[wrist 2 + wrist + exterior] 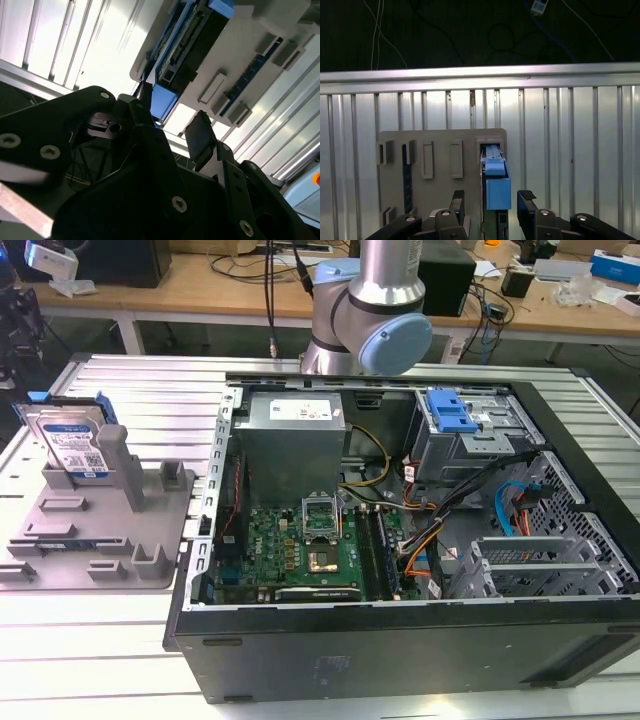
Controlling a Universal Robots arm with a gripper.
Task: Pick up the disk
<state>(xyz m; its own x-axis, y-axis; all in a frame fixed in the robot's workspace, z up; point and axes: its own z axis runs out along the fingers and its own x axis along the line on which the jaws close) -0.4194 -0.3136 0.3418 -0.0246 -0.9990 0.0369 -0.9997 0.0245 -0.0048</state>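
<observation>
**Ribbed metal table, disk in its fixture, fingers apart**

Ribbed aluminium table (150, 380) runs under everything we see, with cluttered wooden workbenches (200, 295) behind it. On the exterior view's left sits the grey fixture (120, 530) with its upright posts. The disk (72, 445) stands on edge at the fixture's far corner, tilted back, its white-and-blue label facing the camera and a blue rail showing along its top edge. An open computer case (400, 640) takes up the middle and the exterior view's right, just beside the fixture. Its green board, cables and a blue drive bracket (448, 412) are exposed. We see the arm's base behind the case's far wall, and its gripper at the left edge, close by the disk.

In the first wrist view we look down on the fixture, and the disk appears edge-on as a narrow blue strip in its slot. The gripper (492, 194) has its two dark fingers (458, 197) spread wide, one to either side of that strip as pictured, and nothing is clamped between them. We cannot tell from this view how far above the disk they are.

The second wrist view shows the same spread fingers with open space between the pads, and the fixture beyond them.
</observation>
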